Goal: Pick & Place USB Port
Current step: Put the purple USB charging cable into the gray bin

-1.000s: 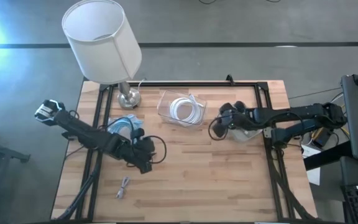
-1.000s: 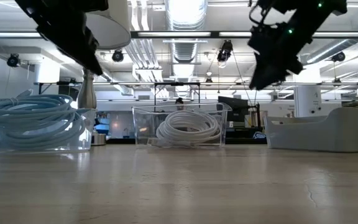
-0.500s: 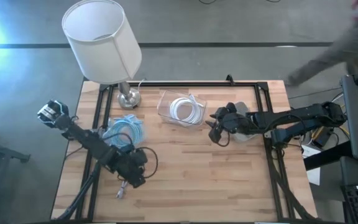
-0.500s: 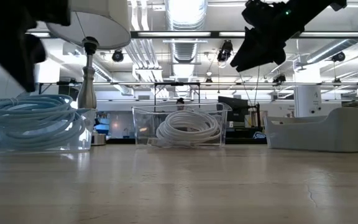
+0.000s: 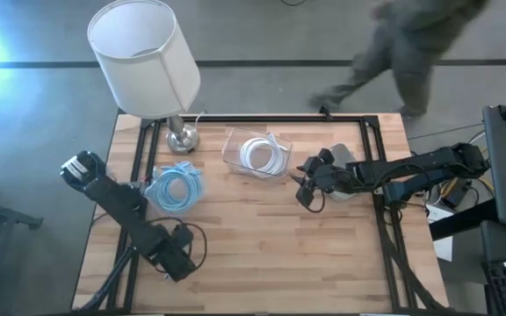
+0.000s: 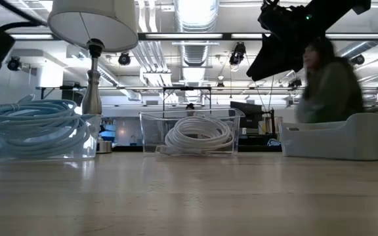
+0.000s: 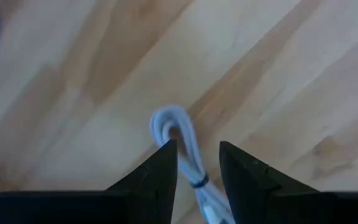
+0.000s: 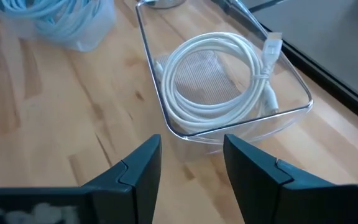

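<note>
A small whitish USB cable bundle point(image 7: 180, 134) with a dark tie lies flat on the wooden table near its front left. My left gripper point(image 7: 197, 155) points straight down above it, open, one finger over each side of the bundle. In the high view this gripper point(image 5: 176, 262) hides the cable. My right gripper point(image 8: 191, 146) is open with nothing between its fingers. It hovers right of centre point(image 5: 304, 189), slanting down toward a clear box holding a white coiled cable point(image 8: 219, 71).
The clear box with the white cable point(image 5: 257, 154) stands at the back centre. A clear box of blue cable point(image 5: 176, 189) stands left of it, and a lamp point(image 5: 143, 57) at the back left. A pale tray point(image 6: 346, 137) sits under my right arm. A person point(image 5: 411, 44) passes behind the table.
My left gripper has swung from beside the blue-cable box toward the table's near edge and left, sinking and rolling its wrist, and now stands over the small cable. My right gripper has drifted slightly toward the table's left. A person has walked in along the far side.
</note>
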Action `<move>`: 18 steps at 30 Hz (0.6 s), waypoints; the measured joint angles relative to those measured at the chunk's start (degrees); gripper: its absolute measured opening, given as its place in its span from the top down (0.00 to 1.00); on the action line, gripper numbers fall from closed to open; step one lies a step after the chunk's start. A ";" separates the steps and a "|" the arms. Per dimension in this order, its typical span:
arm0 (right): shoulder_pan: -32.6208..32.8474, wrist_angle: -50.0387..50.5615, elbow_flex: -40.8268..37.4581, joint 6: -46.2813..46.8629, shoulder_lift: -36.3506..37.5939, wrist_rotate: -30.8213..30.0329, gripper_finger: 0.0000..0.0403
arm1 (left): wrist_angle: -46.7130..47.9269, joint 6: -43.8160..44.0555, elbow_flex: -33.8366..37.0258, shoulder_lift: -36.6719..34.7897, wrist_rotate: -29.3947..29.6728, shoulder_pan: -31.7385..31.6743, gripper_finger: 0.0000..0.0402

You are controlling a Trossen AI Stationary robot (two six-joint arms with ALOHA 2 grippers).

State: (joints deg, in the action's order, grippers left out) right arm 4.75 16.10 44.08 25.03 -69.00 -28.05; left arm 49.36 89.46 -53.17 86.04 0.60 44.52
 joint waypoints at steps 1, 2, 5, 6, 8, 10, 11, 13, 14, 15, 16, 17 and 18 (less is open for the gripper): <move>0.00 -0.03 -0.01 -0.50 -0.26 0.00 0.59 | 0.00 1.26 0.00 0.67 -0.62 0.47 0.70; 0.00 -0.04 -0.01 -1.18 -0.42 0.00 0.59 | -0.01 2.43 0.00 1.31 -1.13 0.78 0.70; 0.00 -0.09 -0.01 -3.01 -0.49 0.00 0.59 | 0.00 5.17 0.00 3.23 -2.71 1.24 0.70; 0.00 -0.11 -0.01 -2.99 -0.47 0.00 0.59 | 0.00 5.41 0.00 3.86 -2.80 1.32 0.70; 0.00 -0.09 -0.01 -3.01 -0.47 0.00 0.59 | -0.02 5.45 0.00 5.10 -2.83 1.30 0.70; 0.00 -0.13 -0.01 -3.16 -0.47 0.00 0.59 | -0.09 4.93 0.00 6.12 -2.82 1.30 0.70; -0.02 -0.17 -0.01 -3.14 -0.47 0.00 0.59 | -0.09 4.49 0.00 6.67 -2.81 1.30 0.70; -0.02 -0.17 -0.01 -3.03 -0.47 0.00 0.59 | -0.26 3.95 0.00 7.68 -2.64 1.30 0.70; -0.02 -0.25 -0.01 -3.01 -0.47 0.00 0.59 | -0.23 3.84 0.00 8.14 -2.51 1.30 0.70; -0.02 -0.47 -0.01 -3.00 -0.47 0.00 0.59 | -0.15 3.84 -0.04 8.40 -2.46 1.29 0.70; -0.02 -0.72 -0.01 -2.99 -0.47 0.00 0.59 | -0.17 3.90 -0.07 8.65 -2.33 1.26 0.70; -0.02 -1.09 -0.01 -3.01 -0.47 0.00 0.59 | -0.18 3.99 -0.12 8.83 -2.23 1.20 0.70; -0.02 -1.67 -0.01 -2.99 -0.47 0.00 0.59 | -0.17 4.00 -0.13 8.92 -2.21 1.12 0.71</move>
State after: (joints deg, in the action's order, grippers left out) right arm 4.73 14.42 44.07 22.04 -69.47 -28.05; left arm 49.19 93.46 -53.30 94.96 -1.61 45.64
